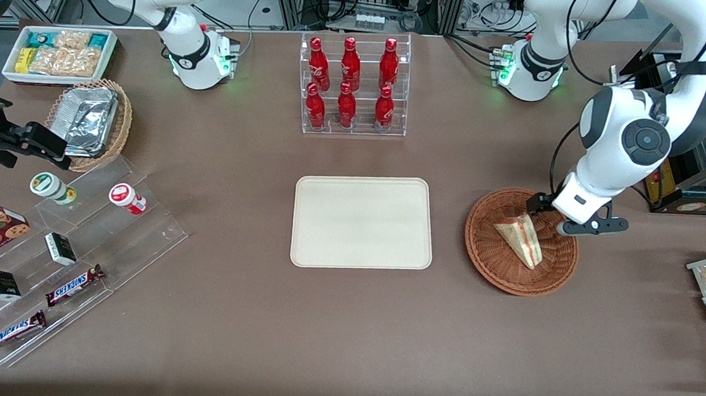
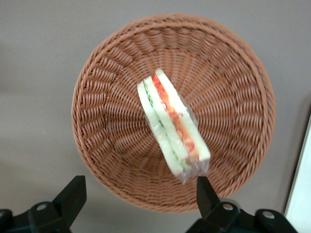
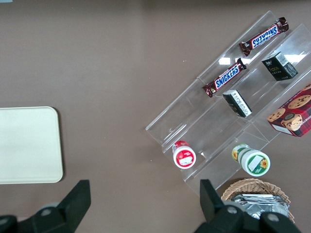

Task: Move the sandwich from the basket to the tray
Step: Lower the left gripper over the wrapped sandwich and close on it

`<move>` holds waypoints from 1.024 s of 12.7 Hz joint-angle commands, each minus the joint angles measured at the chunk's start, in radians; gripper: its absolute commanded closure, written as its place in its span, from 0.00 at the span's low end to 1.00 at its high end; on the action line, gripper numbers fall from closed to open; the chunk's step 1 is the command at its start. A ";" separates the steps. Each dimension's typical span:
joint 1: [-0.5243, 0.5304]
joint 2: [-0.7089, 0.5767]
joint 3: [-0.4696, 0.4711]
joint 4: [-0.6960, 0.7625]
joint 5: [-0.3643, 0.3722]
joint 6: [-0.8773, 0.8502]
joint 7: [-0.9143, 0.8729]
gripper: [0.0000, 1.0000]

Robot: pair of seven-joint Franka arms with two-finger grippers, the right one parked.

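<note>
Sandwich (image 2: 172,126) lying inside the round brown basket (image 1: 497,267), near its middle, in clear wrap. Gripper (image 2: 138,196) hovering above the basket's rim, fingers spread wide, holding nothing, not touching the sandwich. Cream tray (image 1: 364,222) bare, beside the basket, toward the parked arm's end.

Your gripper (image 1: 544,219) hangs over the basket (image 1: 521,241), at the rim farthest from the camera — just above the sandwich's upper corner. The sandwich (image 1: 522,238) lies inside the basket, tip pointing toward the camera. The tray (image 1: 363,222) sits beside the basket on the table (image 1: 344,321) — nothing on it.
</note>
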 commanded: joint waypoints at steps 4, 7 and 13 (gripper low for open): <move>-0.010 0.037 -0.027 -0.014 0.000 0.083 -0.390 0.00; -0.010 0.051 -0.044 -0.039 0.002 0.138 -0.480 0.00; -0.010 0.099 -0.052 -0.038 0.002 0.164 -0.620 0.00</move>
